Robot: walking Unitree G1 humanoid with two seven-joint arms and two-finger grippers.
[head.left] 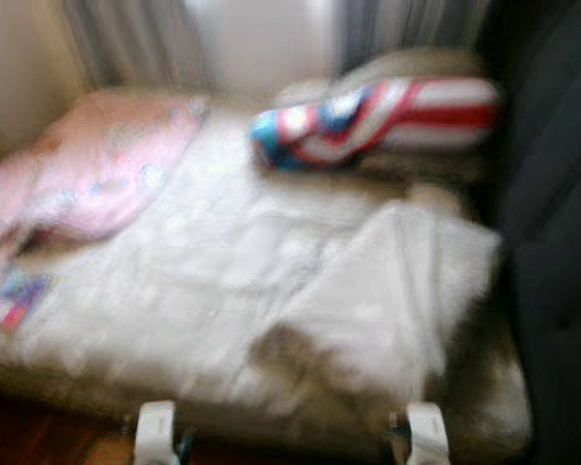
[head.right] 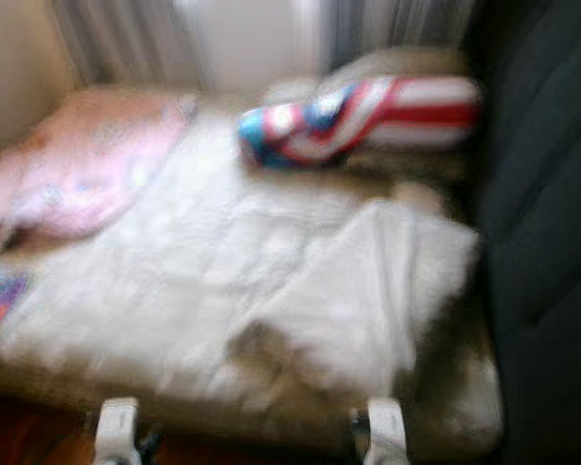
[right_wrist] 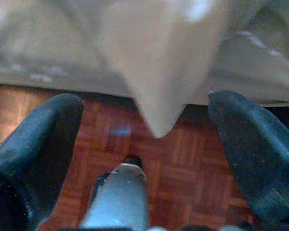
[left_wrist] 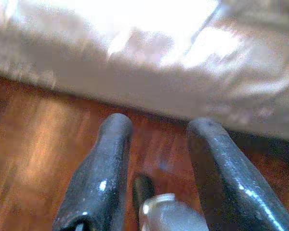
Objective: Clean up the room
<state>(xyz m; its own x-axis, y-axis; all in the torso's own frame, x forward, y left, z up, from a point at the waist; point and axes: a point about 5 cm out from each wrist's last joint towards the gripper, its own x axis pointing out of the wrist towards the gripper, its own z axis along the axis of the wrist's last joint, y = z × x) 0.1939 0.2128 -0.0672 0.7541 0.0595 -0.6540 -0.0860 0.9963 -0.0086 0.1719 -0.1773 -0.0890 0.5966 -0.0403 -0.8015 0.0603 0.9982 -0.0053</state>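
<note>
A rumpled white blanket (head.left: 271,281) covers the low bed (head.left: 484,417) in front of me, with a thick fold (head.left: 397,281) on its right side. At the far end lies a red, white and blue striped pillow (head.left: 378,116). A pink blanket (head.left: 97,165) is bunched on the left. My left gripper (left_wrist: 160,124) is open over the wooden floor, just short of the bed's edge. My right gripper (right_wrist: 147,101) is open too, and a hanging corner of the white blanket (right_wrist: 156,96) points down between its fingers. Both silver wrists (head.left: 157,431) show at the bed's near edge.
A dark upholstered piece (head.left: 552,213) stands tight against the bed's right side. Curtains (head.left: 126,39) hang behind the bed. A small colourful item (head.left: 15,295) lies at the bed's left edge. Reddish parquet floor (right_wrist: 192,168) runs along the near side. The head views are blurred.
</note>
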